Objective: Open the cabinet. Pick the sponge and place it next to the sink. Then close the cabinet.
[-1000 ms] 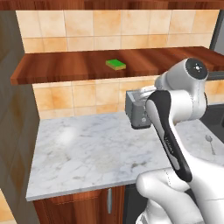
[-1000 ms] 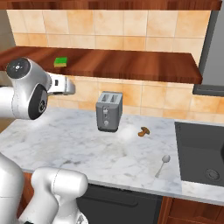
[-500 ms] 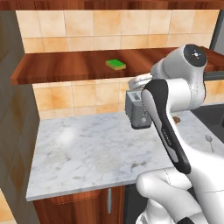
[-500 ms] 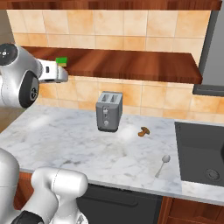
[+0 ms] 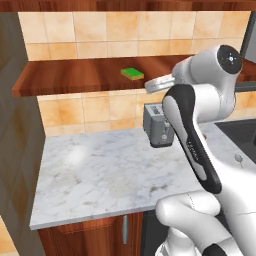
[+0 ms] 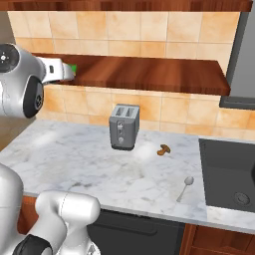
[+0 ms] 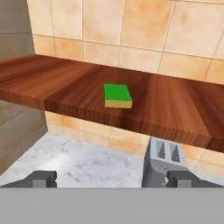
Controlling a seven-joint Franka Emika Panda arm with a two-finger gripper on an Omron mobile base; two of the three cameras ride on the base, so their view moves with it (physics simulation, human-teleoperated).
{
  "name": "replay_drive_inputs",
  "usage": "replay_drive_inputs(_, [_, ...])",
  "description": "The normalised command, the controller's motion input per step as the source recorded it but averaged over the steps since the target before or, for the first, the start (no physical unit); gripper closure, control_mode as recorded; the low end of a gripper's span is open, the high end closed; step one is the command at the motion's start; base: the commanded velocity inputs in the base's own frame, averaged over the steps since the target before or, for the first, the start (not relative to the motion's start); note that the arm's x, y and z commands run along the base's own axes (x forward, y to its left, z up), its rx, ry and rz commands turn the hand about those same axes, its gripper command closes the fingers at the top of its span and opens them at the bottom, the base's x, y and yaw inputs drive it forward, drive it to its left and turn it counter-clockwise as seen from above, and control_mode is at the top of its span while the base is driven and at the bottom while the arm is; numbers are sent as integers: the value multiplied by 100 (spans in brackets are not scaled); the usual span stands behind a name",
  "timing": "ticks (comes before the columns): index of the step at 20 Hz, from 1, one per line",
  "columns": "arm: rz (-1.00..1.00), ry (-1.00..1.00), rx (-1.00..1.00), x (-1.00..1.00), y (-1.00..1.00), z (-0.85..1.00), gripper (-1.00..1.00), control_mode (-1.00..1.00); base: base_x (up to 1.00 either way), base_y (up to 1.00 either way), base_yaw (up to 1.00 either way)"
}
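A kitchen corner is shown, with tan wall tiles behind a white marble table (image 5: 100, 165). Above the table, the cabinet (image 5: 75, 75) is seen as a dark reddish-brown unit whose long plank shelf is open to view. The sponge (image 5: 132, 73) lies flat on that shelf, green top over a yellow layer, a little back from the front edge; in the hand view it (image 7: 117, 96) sits near the middle of the plank, with bare wood all round it.

The white arm is raised to shelf height, and the claw (image 7: 111, 178) is pointed at the shelf from in front, well short of the sponge. Its two dark fingertips (image 7: 41, 178) are set wide apart, and nothing is held between them.

Below the shelf, a silver two-slot toaster (image 6: 124, 126) stands upright on the table by the tiled wall. A small brown lump (image 6: 163, 149) lies on the marble just beside it, towards the sink, and a spoon (image 6: 185, 187) lies nearer the front edge. The sink (image 6: 229, 174), a nearly black basin, is set into the table's right end, well apart from the sponge.
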Motion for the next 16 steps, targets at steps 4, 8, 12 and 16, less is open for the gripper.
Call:
replay_drive_inputs(4, [13,-9,0,17,0,22,-100,-100,0,0,0])
replay_drive_inputs(8, [8,-5,0,31,0,18,-100,-100,0,0,0])
replay_drive_inputs(12, [1,0,0,40,0,11,-100,-100,0,0,0])
replay_drive_inputs(16, [0,0,0,43,0,2,-100,-100,0,0,0])
